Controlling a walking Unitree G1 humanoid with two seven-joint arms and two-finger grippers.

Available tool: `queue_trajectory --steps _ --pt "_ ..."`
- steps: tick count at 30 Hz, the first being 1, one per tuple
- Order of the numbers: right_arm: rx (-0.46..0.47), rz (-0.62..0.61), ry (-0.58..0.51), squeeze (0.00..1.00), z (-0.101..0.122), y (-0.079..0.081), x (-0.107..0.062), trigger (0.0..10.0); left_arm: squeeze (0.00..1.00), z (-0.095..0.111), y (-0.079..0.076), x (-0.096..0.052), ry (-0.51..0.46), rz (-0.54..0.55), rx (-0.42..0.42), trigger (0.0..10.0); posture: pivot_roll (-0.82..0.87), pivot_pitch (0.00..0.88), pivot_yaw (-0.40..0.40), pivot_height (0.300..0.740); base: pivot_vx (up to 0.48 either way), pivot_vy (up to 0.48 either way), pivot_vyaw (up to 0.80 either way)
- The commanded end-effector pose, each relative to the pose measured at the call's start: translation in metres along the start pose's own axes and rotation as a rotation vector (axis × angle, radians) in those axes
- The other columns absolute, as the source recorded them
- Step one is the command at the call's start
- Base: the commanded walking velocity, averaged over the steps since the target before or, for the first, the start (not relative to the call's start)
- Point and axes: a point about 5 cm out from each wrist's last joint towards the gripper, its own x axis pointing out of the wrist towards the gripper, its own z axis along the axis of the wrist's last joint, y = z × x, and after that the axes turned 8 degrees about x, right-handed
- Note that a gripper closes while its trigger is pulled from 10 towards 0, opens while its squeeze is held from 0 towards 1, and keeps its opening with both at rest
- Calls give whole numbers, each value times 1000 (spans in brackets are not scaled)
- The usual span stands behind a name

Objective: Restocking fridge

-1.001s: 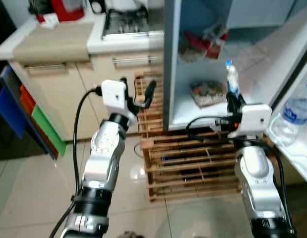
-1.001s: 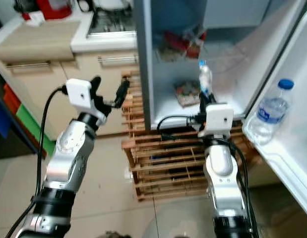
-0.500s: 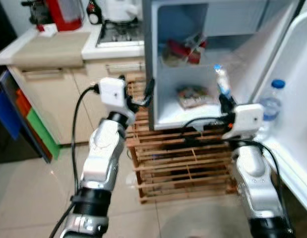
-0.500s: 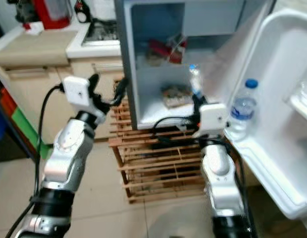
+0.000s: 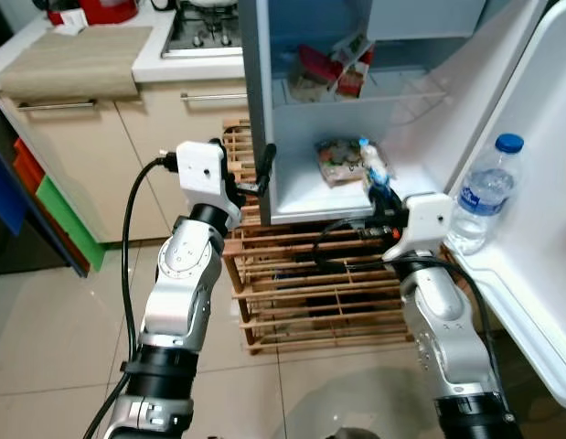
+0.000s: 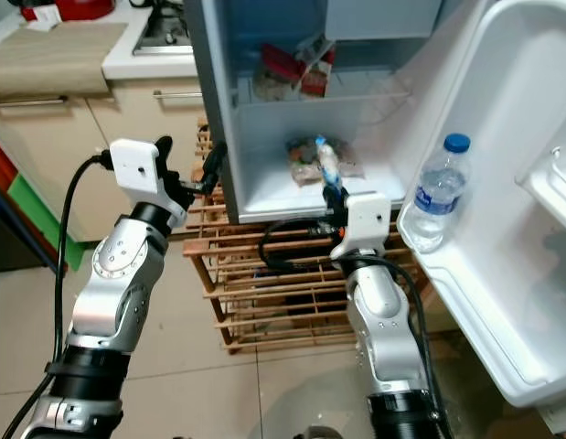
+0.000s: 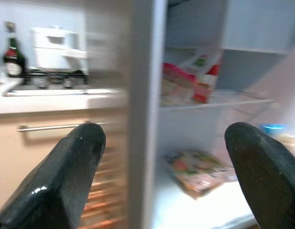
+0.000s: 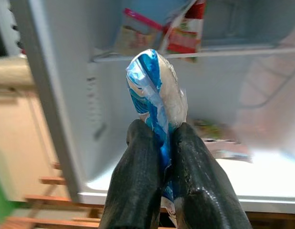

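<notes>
Blue-and-white plastic food packet (image 8: 156,95) sits clamped in the right gripper (image 8: 159,138) at centre frame, before the white fridge's (image 5: 264,110) lower shelf edge; left gripper (image 5: 248,174) is spread.

Blurred and cut-off parts

The fridge door (image 6: 529,229) is cut off at the edge; packet labels (image 7: 185,86) are blurred beyond reading.

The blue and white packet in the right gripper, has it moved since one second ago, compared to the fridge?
Yes. The right gripper has carried the blue and white packet lower against the fridge, beside the flat pack on the bottom shelf.
</notes>
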Motion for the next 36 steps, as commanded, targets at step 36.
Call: queue_trajectory --steps 36 --pt "104 -51 -230 0 37 68 89 0 0 17 -29 -86 198 -183 -32 10000 150 346 35 740 0 0 0"
